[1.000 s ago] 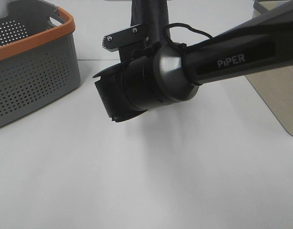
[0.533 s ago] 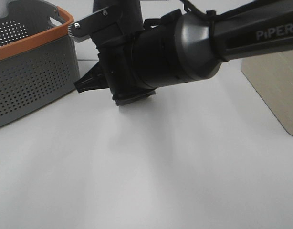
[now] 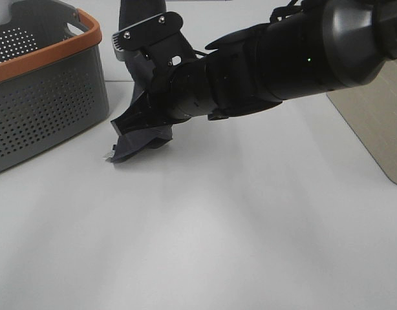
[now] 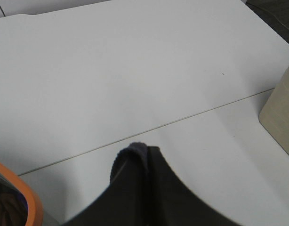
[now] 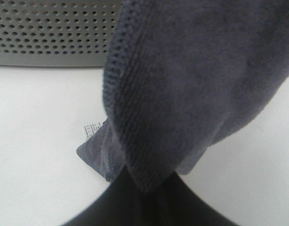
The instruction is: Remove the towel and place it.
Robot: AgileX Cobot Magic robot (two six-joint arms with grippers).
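Exterior high: right gripper (image 3: 141, 123) reaches across to upper left, pinching towel (image 3: 135, 143) by bunched fold, so low corner (label showing) just touches table (image 3: 218, 226) beside basket (image 3: 50, 97). Guess: held low to lay it flat outside basket. Left gripper (image 4: 147, 197): can't tell, only dark shape.

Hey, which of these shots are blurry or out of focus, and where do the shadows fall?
Exterior high: the right arm sits near the lens and looks soft; faint, diffuse shadows lie on the table beneath it. Right wrist: the towel fills most of the frame, blurred except its low corner by the label. Left wrist: evenly lit, dark foreground shape unfocused.
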